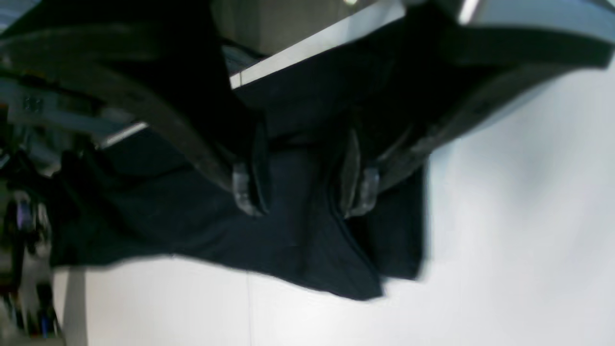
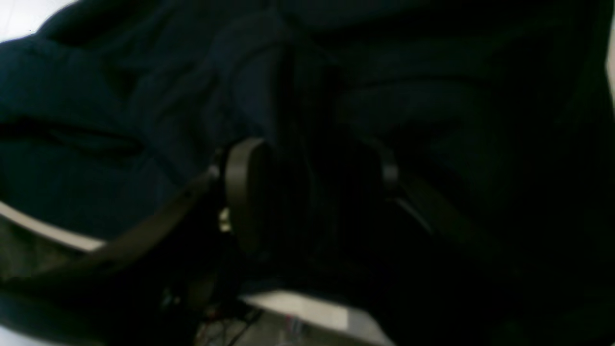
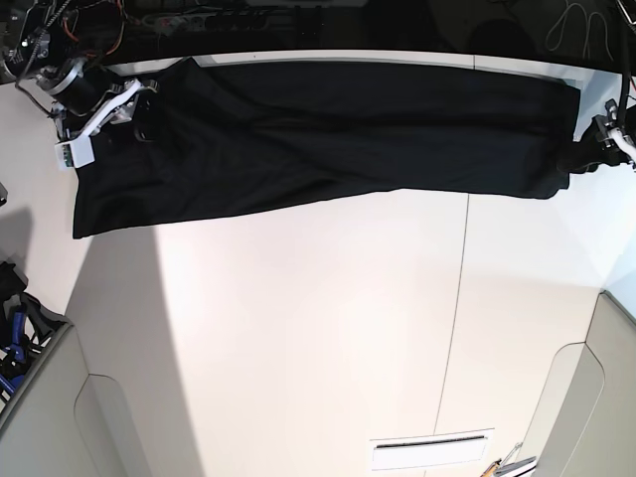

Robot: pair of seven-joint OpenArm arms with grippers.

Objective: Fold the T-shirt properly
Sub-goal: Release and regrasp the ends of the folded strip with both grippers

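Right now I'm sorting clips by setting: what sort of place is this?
Probably a robotics lab bench: a plain white table, two arms working a black T-shirt, and loose wiring along the far edge.

- Base view looks down from high above the white table (image 3: 298,338).
- 2 wrist views sit close, sharing the T-shirt (image 3: 328,139) with it.

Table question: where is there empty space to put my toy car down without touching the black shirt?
Most of the white table is bare: everything on the near side of the T-shirt, down to the slot at the front edge. The far strip is crowded, with the shirt stretched between the right gripper and left gripper.
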